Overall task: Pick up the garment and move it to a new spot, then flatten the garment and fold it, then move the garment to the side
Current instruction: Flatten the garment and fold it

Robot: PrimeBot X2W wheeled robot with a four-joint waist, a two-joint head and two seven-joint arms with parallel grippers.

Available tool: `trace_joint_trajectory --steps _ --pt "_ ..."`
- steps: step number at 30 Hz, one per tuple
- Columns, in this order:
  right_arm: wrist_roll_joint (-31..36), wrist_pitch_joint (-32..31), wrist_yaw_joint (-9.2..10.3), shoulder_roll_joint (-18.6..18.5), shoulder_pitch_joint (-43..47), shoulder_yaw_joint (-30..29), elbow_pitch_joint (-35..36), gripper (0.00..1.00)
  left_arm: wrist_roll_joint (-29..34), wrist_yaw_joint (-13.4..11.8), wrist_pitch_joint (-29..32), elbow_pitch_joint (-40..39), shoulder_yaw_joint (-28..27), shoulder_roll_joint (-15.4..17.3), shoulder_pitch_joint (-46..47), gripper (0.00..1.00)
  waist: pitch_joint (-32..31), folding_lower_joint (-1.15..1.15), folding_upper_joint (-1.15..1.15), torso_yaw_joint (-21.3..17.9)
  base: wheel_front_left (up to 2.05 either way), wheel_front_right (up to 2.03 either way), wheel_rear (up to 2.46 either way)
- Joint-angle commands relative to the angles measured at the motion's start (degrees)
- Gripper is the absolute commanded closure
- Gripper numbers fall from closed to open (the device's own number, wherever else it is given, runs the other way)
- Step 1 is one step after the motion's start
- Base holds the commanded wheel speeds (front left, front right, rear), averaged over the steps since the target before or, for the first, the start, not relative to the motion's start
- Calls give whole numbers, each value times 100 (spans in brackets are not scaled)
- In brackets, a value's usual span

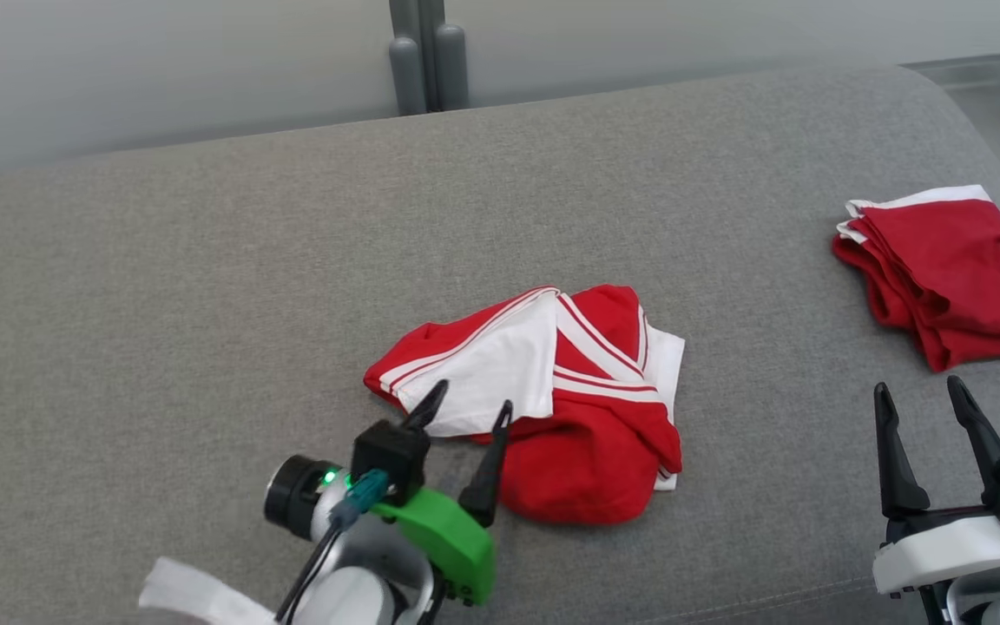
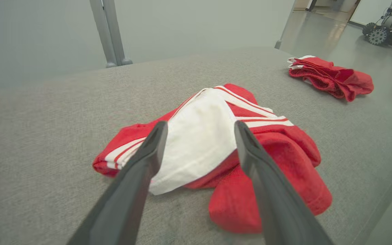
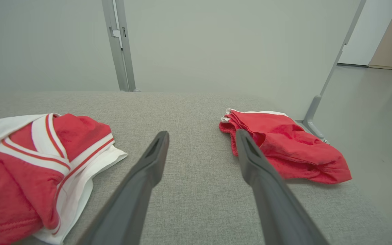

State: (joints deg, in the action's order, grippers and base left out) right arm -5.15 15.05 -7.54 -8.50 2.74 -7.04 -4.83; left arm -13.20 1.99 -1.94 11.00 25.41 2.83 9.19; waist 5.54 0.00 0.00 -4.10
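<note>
The left gripper (image 1: 474, 397), jaws spread wide and empty, hangs at the near edge of the crumpled red-and-white garment (image 1: 591, 451) lying mid-bench (image 1: 205, 304). The right gripper (image 1: 918, 386), jaws likewise apart and empty, sits near a folded red pile (image 1: 951, 269).

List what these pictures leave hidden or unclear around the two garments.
- Crumpled garment: its layers cover each other, so its type is unclear; right wrist view cuts it at the left edge.
- Folded garment: head view's right edge cuts it off.
- Left gripper: open jaws overlap the cloth in head view; contact cannot be told.
- Wheeled machine: far, small, cut by the left wrist view's corner.
</note>
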Motion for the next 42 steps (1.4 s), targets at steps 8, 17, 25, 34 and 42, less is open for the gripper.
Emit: trace_joint_trajectory --steps 8,17,25,34,42 --pt "-74 17 11 103 -186 66 -22 0 -324 -510 544 628 1057 22 903 0 333 0 0 -513 0 0 0" --pt "-55 17 11 151 -213 29 -51 0 -434 -721 338 1310 948 57 1161 0 384 0 0 -679 0 0 0" --pt "-41 16 10 159 -191 -5 -41 0 -932 -555 109 1054 668 59 1228 100 339 0 0 -610 0 0 0" --pt "-26 17 10 181 -193 0 -44 0 -2104 -411 707 -94 -127 255 1465 100 276 0 0 -540 0 0 0" --pt "-1 17 10 111 -186 14 -72 0 -2001 -598 1961 -632 -1022 1508 3459 100 89 0 0 -512 0 0 0"
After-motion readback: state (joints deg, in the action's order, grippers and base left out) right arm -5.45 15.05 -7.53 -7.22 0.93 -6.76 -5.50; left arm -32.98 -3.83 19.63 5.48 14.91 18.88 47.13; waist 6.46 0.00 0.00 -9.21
